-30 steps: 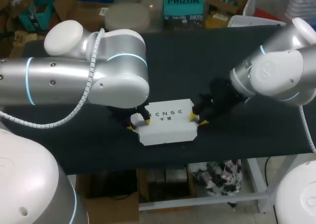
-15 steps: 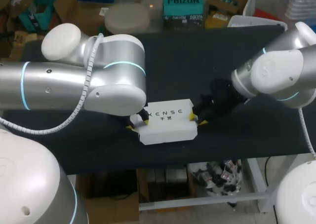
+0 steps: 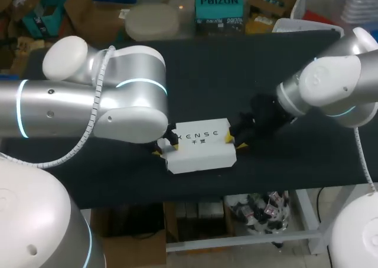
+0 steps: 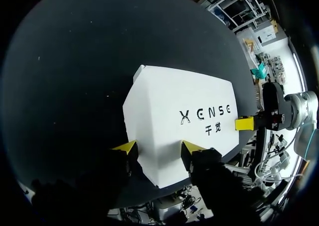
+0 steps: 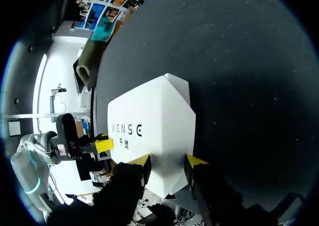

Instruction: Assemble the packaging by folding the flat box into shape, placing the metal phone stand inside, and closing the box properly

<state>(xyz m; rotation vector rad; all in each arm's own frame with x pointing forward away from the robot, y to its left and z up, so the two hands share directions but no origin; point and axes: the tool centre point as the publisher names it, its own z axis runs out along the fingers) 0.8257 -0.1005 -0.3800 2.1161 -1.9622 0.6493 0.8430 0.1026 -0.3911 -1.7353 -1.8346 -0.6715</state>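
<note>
A white box (image 3: 199, 147) lies flat on the black table (image 3: 236, 73), near its front edge and about midway across. It is folded into shape and closed, with the printed face up.

Your left arm (image 3: 88, 105) comes in from the left. Your left gripper (image 3: 165, 147) sits at the box's left end. Its yellow tips stand apart, one just outside the end wall and one over the top face at its left edge. In the left wrist view, a corner of the box fills the gap between the two tips (image 4: 125, 147). Both tips look pressed against the white card, so the gripper appears clamped on the box.

Your right arm (image 3: 331, 94) comes in from the right. Your right gripper (image 3: 234, 142) meets the box's right end in the same way. In the right wrist view, the box's end narrows to a corner between the two tips (image 5: 195, 160). Each tip touches a side of it, so this gripper also appears clamped on the box.

Each wrist view shows the other gripper's yellow tip at the far end of the box.
</note>
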